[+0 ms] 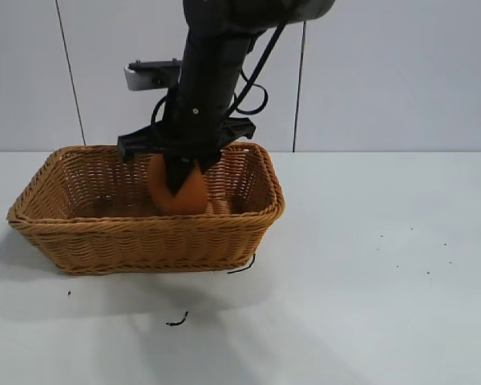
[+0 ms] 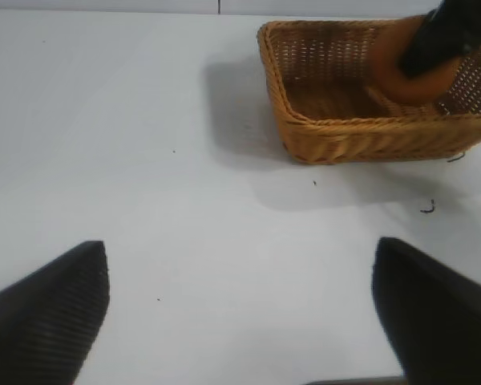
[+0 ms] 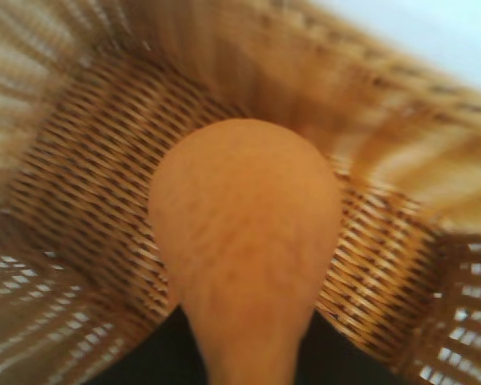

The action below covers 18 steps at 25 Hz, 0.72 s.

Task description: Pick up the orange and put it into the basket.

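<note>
One orange [image 1: 182,191], seemingly gripped by right gripper [image 1: 179,186], inside one basket [image 1: 144,239].

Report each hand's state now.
Left hand: open, holding nothing, parked over the table.
Right hand: closed on the orange, inside the basket.

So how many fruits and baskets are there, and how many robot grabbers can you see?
Fruit: 1, the orange, held over the inside of the basket.
Baskets: 1, the basket.
Robot grabbers: 2, the right gripper shut on the orange, and the left gripper open over the table.
Total: 4
</note>
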Available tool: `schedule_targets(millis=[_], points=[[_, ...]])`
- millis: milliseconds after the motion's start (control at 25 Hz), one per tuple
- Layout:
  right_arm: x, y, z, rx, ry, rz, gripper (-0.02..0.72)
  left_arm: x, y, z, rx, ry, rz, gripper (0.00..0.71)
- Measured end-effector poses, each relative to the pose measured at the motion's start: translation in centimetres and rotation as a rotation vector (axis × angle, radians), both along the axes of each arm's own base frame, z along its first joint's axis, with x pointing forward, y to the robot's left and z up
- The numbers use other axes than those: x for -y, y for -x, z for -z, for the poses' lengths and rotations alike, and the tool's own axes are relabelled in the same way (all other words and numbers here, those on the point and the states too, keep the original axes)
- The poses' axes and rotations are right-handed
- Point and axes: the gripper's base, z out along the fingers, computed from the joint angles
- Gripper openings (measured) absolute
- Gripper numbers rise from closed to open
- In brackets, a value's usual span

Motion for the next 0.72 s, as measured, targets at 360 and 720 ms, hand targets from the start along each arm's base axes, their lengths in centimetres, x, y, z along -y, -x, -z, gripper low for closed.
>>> schedule_targets(millis=[360, 720], points=[[0.8, -1.3, -8.4, 0.121, -0.024, 0.012, 0.692, 0.0, 0.0, 0.0, 0.0, 0.0, 0.0, 0.639], [11.5, -6.7, -9.2, 0.124, 0.02, 0.248, 0.694, 0.0, 0.0, 0.0, 0.0, 0.0, 0.0, 0.639]])
